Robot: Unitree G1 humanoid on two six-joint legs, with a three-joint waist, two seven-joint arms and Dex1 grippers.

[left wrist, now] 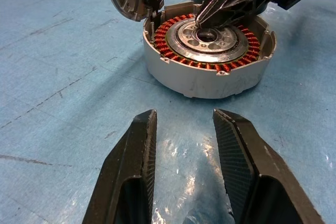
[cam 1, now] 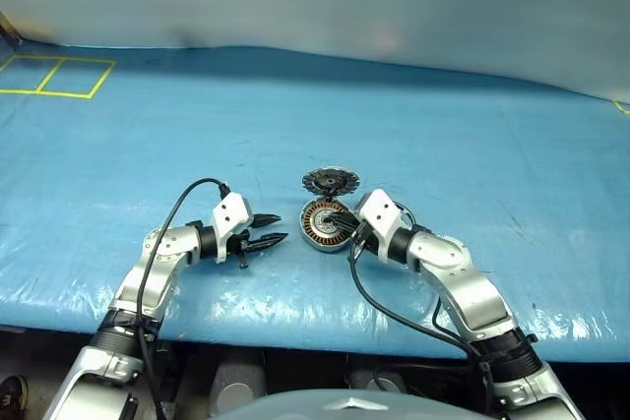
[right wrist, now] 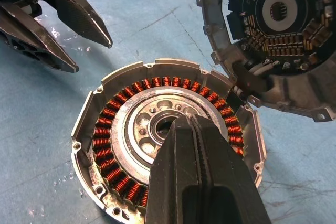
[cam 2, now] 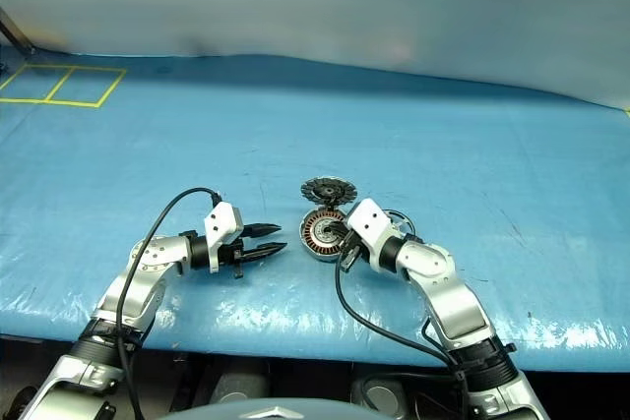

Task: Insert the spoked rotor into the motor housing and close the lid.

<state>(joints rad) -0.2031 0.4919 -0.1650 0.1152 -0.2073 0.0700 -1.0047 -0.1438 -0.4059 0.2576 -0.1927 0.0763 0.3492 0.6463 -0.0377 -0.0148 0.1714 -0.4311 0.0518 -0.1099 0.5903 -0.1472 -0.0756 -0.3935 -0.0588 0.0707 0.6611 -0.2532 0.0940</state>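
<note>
Motor housing point(right wrist: 105, 129) face-up, lid point(right wrist: 278, 40) seemingly upright

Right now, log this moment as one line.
left end effector open, beside motor housing | right end effector shut, over housing centre | lid open

Left arm reaches forward toward 1 o'clock, left gripper point(cam 1: 268, 228) pointing toward 3 o'clock, fingers point(left wrist: 128, 182) parted, nothing between them. Right arm reaches in from 5 o'clock, right gripper point(right wrist: 191, 129) closed, tips angled down toward 10 o'clock.
</note>
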